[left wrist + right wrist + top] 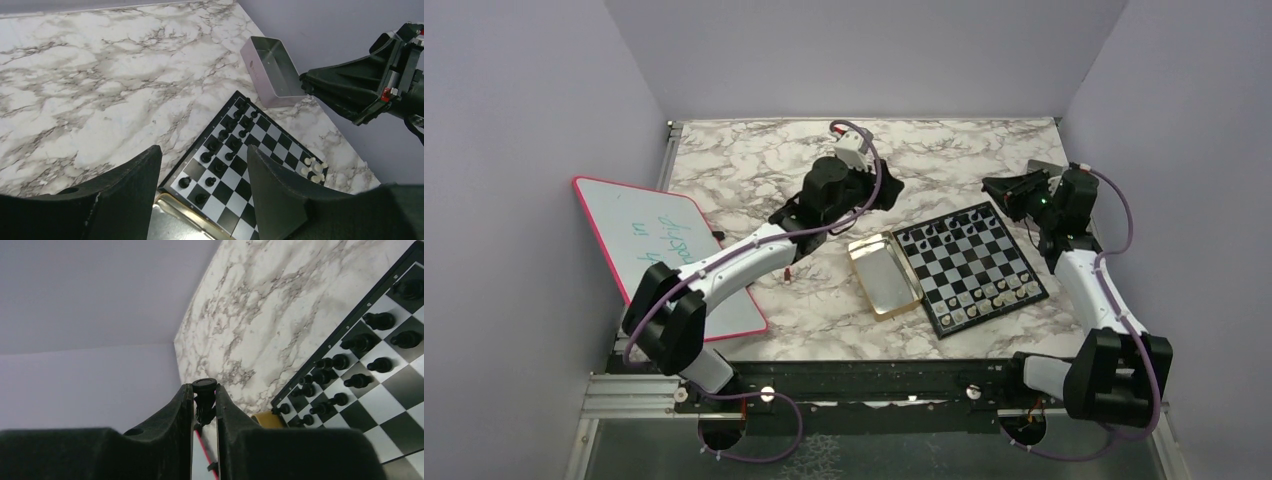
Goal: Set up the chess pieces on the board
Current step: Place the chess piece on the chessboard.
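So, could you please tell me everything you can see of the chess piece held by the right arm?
The black chess piece is tiny, glossy and plastic-looking, with a flat round cap over a narrower stem. The right gripper pinches it between its fingers near their tips, with the cap poking just past them. Its base is hidden, so its type is unclear. Only the fingers touch it, and it is off the board.

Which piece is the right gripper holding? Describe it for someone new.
Find the chessboard on the marble table, then the right arm beyond its far right corner. Pinched in the right gripper is one black chess piece, round cap showing. The other black pieces stand on the board; this one is clamped off it.
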`<state>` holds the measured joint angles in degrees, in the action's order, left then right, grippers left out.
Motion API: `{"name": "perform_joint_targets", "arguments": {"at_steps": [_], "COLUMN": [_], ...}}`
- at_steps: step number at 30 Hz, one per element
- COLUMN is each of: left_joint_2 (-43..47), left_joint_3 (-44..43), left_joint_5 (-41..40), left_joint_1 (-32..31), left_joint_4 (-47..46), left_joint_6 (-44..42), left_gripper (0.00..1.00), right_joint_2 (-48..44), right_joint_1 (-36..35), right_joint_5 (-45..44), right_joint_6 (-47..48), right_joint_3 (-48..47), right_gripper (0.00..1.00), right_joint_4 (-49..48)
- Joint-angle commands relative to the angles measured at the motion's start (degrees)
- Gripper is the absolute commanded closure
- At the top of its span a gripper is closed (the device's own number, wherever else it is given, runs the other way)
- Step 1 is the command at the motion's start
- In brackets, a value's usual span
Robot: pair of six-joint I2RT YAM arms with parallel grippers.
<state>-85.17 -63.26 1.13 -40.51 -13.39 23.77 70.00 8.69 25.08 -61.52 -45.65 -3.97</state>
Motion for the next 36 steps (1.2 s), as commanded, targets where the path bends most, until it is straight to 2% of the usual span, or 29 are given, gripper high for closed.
{"name": "perform_joint_targets", "arguments": {"at_steps": [1, 5, 14, 20, 36], "left_joint_2": [-5.42, -10.35, -21.44, -24.75, -27.95], "left_joint_3": [-6.66, -10.96, -20.59, -23.52, -26.34], "left_joint_5": [-4.58, -5.43, -4.23, -2.76, -2.55], "left_joint_1": [-4.12, -7.78, -12.97, -14.6, -15.47], "left_joint_4": [-4.53, -7.43, -9.08, -9.74, -12.49], "left_joint_6": [-1.95, -5.02, -5.02, -5.58, -7.66], "left_gripper": [0.37, 0.38, 0.44, 0.6, 0.59], "right_joint_2": [-3.53, -4.97, -6.62, -7.19, -8.88], "right_joint_1": [-0.2, -0.26, -0.29, -0.31, -0.3], "right_joint_5": [2.84, 3.26, 5.65, 8.14, 7.33], "right_joint_6": [-11.04, -14.81, -18.25, -18.18, -18.08], "right_joint_3": [3.82, 5.41, 7.39, 7.55, 7.02], "right_gripper": [0.88, 0.88, 0.88, 0.88, 0.88], "right_joint_4": [-6.63, -8.57, -10.27, -11.14, -11.18]}}
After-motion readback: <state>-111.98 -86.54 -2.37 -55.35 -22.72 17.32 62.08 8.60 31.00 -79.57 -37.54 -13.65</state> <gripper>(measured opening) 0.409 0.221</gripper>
